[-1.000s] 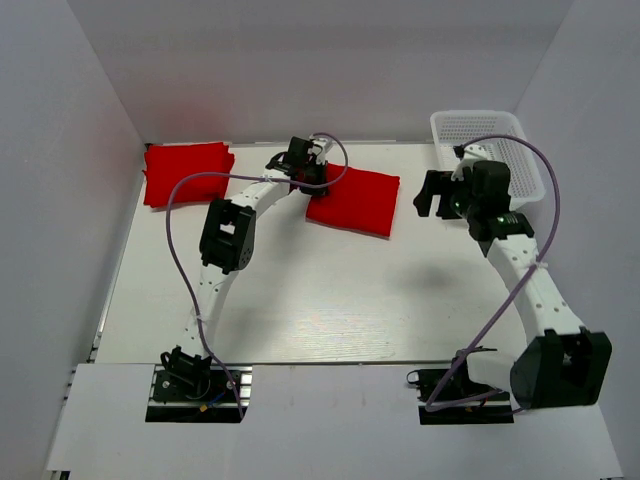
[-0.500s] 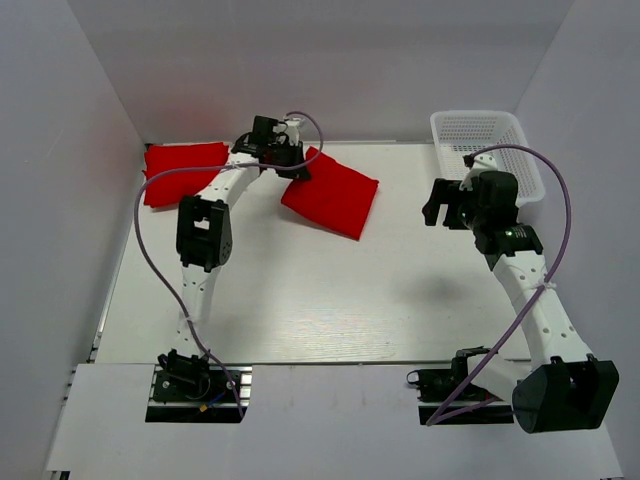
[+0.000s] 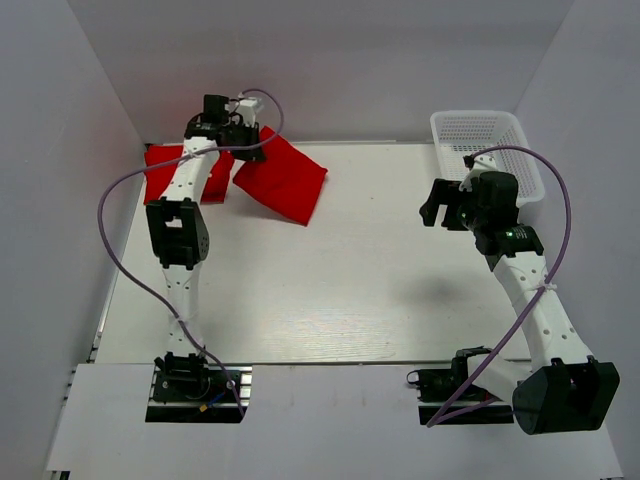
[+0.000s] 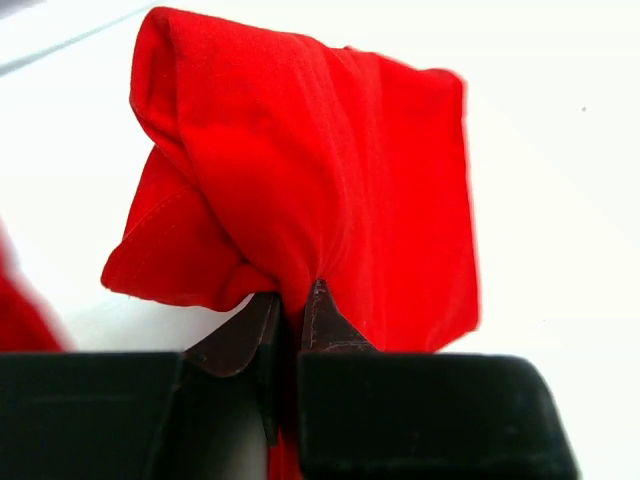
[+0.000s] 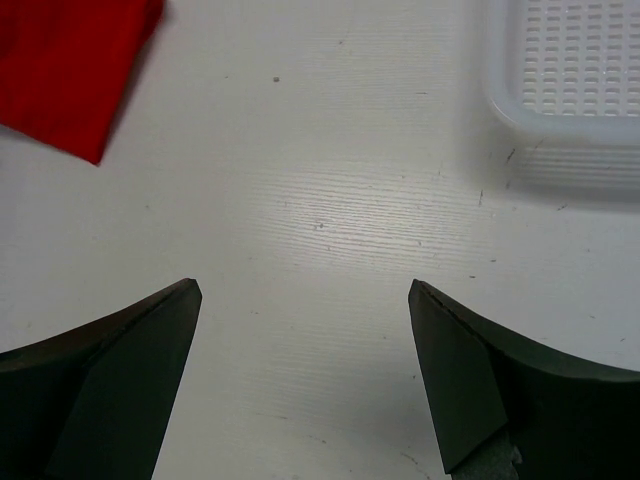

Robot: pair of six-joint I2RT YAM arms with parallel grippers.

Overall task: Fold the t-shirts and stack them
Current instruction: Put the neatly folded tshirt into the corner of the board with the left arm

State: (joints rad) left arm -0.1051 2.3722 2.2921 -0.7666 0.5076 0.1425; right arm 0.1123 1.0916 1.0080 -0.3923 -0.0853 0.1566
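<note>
Between the left jaws, a t-shirt [image 4: 330,170] sits pinched.

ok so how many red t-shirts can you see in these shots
2. One folded t-shirt lies at the table's far-left corner, partly behind the left arm; more could be stacked in it. A second t-shirt is pinched in the left gripper, just to its right.

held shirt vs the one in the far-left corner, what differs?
Held shirt is pinched at one edge by the left gripper, bunched there and skewed; corner shirt lies flat, square to the table edge. Held shirt is nearly all in view; corner shirt is partly hidden behind the left arm. Both red, folded.
</note>
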